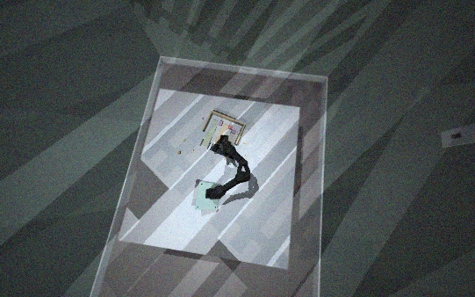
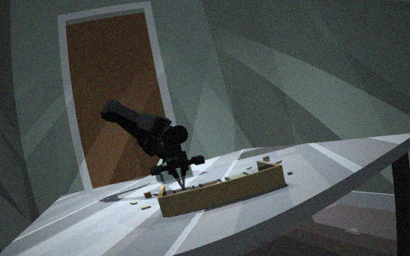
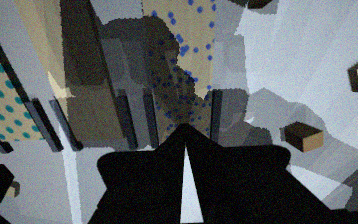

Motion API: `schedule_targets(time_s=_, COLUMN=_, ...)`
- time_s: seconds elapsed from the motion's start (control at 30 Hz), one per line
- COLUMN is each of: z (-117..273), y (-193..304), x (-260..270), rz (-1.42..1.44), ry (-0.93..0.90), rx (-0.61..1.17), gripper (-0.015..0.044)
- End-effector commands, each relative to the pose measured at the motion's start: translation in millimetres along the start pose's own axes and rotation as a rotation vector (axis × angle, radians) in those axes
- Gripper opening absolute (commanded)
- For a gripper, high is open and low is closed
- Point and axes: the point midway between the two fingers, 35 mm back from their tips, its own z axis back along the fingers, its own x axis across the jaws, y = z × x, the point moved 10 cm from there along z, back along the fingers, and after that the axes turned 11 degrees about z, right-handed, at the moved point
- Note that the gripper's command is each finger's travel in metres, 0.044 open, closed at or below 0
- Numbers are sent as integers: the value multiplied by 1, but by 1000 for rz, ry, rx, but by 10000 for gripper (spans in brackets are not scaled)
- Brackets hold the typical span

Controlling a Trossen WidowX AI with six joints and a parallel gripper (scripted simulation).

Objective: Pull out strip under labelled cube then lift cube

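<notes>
In the wrist view a blue-dotted strip runs away from the fingertips. To its left are a plain tan strip and a teal-dotted strip. My gripper is shut, its tips low over the near end of the blue-dotted strip, with nothing seen between them. Small cubes show among the strips in the top view: a red cube and a pinkish cube. No label can be read, and which cube is the labelled one cannot be told. No cube shows clearly in the wrist view.
A low wooden wall closes the far side of the strips, with shorter walls at both ends. Dark thin guides stand beside the strips. Small wooden blocks lie around outside. The arm stands on a pale green plate.
</notes>
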Motion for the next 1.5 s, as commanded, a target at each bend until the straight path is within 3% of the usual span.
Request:
schedule_targets(time_s=0.0, z=-4, y=10, x=2, rz=4, ry=2, rx=16, gripper=0)
schedule_targets(time_s=1.47, z=-4, y=76, x=15, rz=7, ry=1, rx=19, gripper=0)
